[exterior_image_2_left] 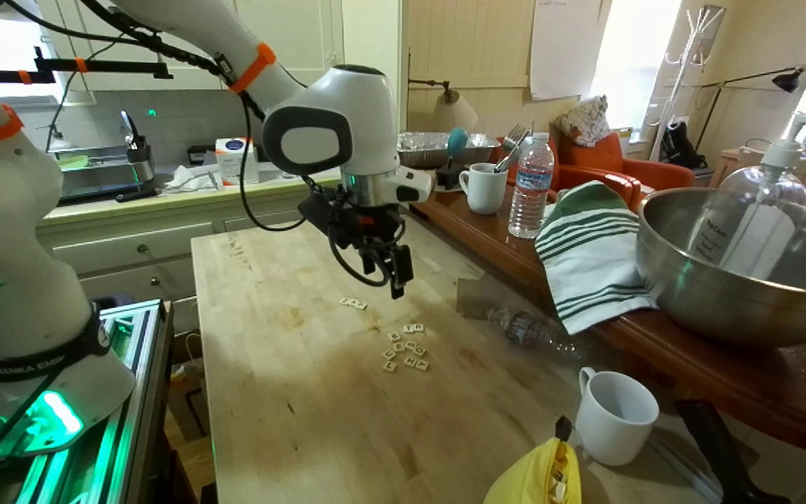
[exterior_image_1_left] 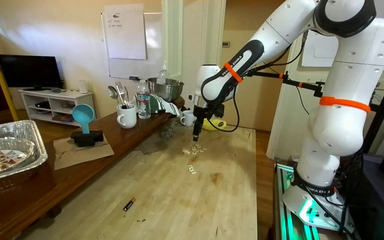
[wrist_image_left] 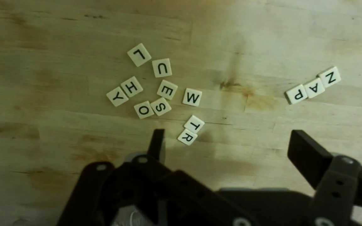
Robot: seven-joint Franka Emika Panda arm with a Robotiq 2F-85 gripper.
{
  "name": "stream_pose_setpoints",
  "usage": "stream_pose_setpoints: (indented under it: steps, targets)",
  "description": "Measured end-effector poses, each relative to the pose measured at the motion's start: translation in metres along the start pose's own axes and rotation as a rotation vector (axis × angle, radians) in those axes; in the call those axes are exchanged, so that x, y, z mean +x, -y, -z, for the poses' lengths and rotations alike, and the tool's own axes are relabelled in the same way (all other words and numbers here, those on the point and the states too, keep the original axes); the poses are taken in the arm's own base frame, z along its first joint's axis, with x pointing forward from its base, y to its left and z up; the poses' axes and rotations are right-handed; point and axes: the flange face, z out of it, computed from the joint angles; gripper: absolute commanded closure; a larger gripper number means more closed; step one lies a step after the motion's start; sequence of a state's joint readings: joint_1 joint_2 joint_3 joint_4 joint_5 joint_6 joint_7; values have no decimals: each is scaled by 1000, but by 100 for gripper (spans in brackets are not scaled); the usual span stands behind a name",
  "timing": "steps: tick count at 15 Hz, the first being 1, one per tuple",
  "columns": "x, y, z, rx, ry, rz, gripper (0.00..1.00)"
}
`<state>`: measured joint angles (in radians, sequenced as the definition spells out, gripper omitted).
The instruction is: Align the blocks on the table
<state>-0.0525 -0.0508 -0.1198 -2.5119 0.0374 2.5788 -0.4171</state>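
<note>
Wrist view | fingers [wrist_image_left: 308,158] apart | ZAP blks [wrist_image_left: 313,88] in row on tbl [wrist_image_left: 74,59]

A home is indicated by kitchen drawers [exterior_image_2_left: 109,249] under a counter [exterior_image_2_left: 95,213] at left in an exterior view, an orange armchair [exterior_image_2_left: 648,171] at upper right; a television [exterior_image_1_left: 30,71] atop a cabinet [exterior_image_1_left: 72,95] is seen at left in an exterior view.

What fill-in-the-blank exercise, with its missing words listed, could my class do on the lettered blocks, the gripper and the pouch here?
1. Set apart from the rest, three lettered blocks in a row spell the word ____.
2. Nearest the T block lies one lettered ____.
3. Above the table, the gripper is not shut but ____.
4. The colour of the zippered pouch is ____.

Missing words: ZAP; R; open; yellow.
</note>
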Motion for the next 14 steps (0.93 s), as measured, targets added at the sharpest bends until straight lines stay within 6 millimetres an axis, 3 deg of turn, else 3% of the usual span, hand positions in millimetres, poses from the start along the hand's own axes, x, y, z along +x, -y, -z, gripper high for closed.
stream_pose_setpoints:
  steps: [6,12,13,14]
  targets:
    - [-6,-31,-21,43,-93,-44,0]
    - [-3,-32,-24,42,-90,-54,1]
    - [-3,-32,-25,41,-87,-59,26]
    - [-3,-31,-28,40,-84,-68,26]
